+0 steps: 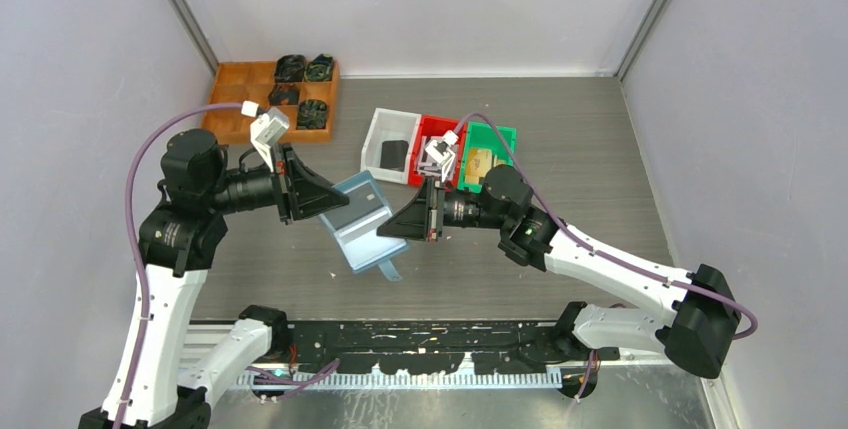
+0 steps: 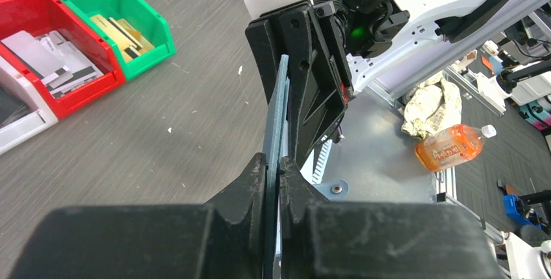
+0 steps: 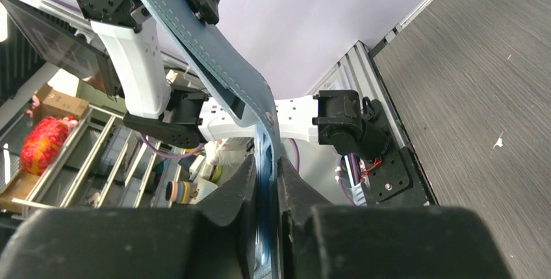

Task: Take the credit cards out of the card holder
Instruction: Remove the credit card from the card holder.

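Being held unfolded above the table, the card holder is being pinched from opposite sides, the left gripper clamped on its left edge, the right gripper on its right, its long axis seemingly running far-to-near between them.

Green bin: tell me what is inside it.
In the green bin lie gold cards with dark stripes, overlapping one another. Their number cannot be told, and whatever sits under them is covered.
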`<state>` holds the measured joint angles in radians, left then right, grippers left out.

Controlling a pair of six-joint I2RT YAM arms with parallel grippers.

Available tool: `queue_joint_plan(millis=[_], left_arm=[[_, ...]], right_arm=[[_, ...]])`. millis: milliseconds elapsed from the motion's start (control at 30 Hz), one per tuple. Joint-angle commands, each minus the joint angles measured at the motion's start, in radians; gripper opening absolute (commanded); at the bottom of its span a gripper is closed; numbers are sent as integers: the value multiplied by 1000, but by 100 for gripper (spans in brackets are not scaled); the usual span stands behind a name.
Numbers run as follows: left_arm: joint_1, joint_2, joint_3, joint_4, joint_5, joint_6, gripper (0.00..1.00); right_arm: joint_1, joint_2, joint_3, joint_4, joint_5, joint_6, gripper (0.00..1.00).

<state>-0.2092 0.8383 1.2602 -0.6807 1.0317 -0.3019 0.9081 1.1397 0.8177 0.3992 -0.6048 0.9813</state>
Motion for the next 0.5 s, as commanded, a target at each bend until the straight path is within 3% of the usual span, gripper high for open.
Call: queue_joint_plan(millis=[0, 33, 100, 267, 467], left_arm=[[-1, -23, 4, 61, 5, 12, 12], [-1, -23, 0, 57, 20, 10, 23], [-2, -27, -4, 45, 36, 11, 31], [-1, -41, 4, -13, 24, 84, 32], [-2, -53, -5, -25, 2, 117, 26]], right_arm=[[6, -11, 46, 19, 84, 10, 13], [5, -10, 51, 15, 96, 10, 10], [6, -5, 61, 12, 96, 3, 8], [6, -17, 63, -31, 90, -18, 7], [6, -29, 67, -56, 83, -29, 6]])
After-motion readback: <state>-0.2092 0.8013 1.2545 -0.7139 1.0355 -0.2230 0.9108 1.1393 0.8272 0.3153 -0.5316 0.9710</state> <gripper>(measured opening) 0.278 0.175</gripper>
